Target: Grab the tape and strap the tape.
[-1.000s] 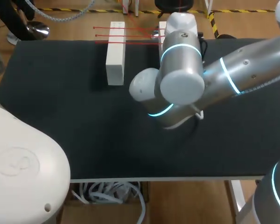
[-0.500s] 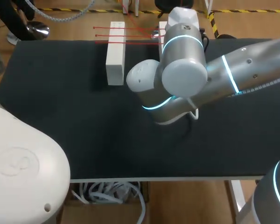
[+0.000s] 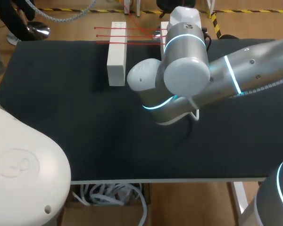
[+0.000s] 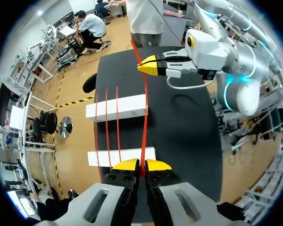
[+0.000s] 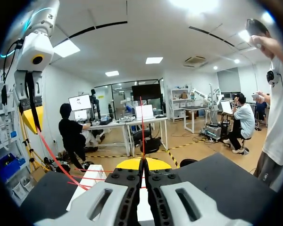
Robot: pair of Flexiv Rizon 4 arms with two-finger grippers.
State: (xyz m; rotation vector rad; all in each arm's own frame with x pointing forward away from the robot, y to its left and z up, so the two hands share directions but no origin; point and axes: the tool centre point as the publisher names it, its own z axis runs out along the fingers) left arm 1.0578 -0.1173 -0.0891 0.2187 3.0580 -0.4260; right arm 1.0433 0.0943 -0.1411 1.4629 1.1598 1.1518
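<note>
I was in a robotics lab. Beyond my black table (image 3: 61,132) stood desks (image 5: 128,124) with monitors (image 5: 80,102) under ceiling light panels (image 5: 153,60).

Head looks down on table (image 3: 61,94); wrists share tape (image 4: 145,113).

Black table (image 3: 61,117) with two white blocks (image 4: 115,107)
</note>
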